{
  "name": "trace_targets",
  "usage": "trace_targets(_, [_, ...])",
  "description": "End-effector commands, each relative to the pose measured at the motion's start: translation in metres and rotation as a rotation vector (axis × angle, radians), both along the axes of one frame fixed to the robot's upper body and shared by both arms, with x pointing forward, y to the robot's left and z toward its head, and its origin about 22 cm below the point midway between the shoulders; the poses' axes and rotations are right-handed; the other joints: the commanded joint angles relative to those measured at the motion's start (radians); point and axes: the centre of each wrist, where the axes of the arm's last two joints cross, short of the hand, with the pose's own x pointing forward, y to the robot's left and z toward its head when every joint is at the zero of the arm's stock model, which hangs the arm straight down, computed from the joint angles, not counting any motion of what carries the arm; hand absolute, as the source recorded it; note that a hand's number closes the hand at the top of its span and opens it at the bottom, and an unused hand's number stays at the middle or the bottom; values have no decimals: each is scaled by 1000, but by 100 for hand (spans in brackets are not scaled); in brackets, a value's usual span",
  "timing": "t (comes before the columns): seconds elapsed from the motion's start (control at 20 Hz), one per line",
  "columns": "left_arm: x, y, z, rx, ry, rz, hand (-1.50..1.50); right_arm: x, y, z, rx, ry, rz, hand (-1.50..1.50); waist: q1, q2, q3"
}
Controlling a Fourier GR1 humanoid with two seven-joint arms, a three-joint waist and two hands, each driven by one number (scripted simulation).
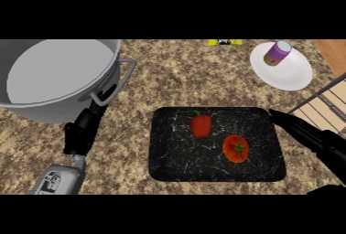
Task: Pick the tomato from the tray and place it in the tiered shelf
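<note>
Nearest, at seven o'clock: left hand [79, 132], black, on a grey forearm, fingers straight and pointing up toward the pot; holds nothing.

At four o'clock: right hand [312, 136], black, fingers extended toward ten o'clock, tips over the tray's upper right corner; holds nothing.

Centre, low: tray [169, 160], black, marbled, rounded corners, flat on the speckled bench [182, 73].

On tray, lower right quarter: tomato [236, 148], red, green stem scar facing up, clear of the rim. Judged light, smooth-skinned, slightly yielding and apt to roll; best taken across its widest part, thumb on one flank and fingers on the opposite, with only modest squeeze to avoid bruising.

On tray, upper middle: red pepper [201, 125], near the tomato, not touching.

At three o'clock: tiered shelf [324, 107], pale wooden slats, partly cut off by the edge.

At ten o'clock: large grey pot [57, 75], side handle facing the tray.

At one o'clock: white plate [287, 75] carrying a purple can [276, 54].

At twelve o'clock: small yellow item [225, 42], unidentifiable.
</note>
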Motion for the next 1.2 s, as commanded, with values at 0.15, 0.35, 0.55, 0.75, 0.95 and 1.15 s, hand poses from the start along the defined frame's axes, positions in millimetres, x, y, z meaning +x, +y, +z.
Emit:
trace_targets(0.15, [5,8,-13,7,-3,20,0,-13,22,-16,-3,-28,-53,-150,2,2,0])
trace_targets(0.35, [3,-13,6,-2,2,-2,0,-24,30,-35,9,-18,-41,-150,3,1,0])
trace_targets(0.55, [7,-2,8,17,-14,-7,0,-12,12,-5,-3,0,-40,-150,3,2,0])
trace_targets(0.75, [-1,0,-10,-4,4,0,0,1,29,-28,-25,6,-58,-150,5,2,0])
trace_targets(0.95, [2,-16,-2,6,-18,6,0,-5,34,-19,-40,7,-69,-150,4,2,0])
trace_targets(1.15, [0,-10,-5,0,-16,11,0,1,48,-19,-73,16,-70,-150,5,2,0])
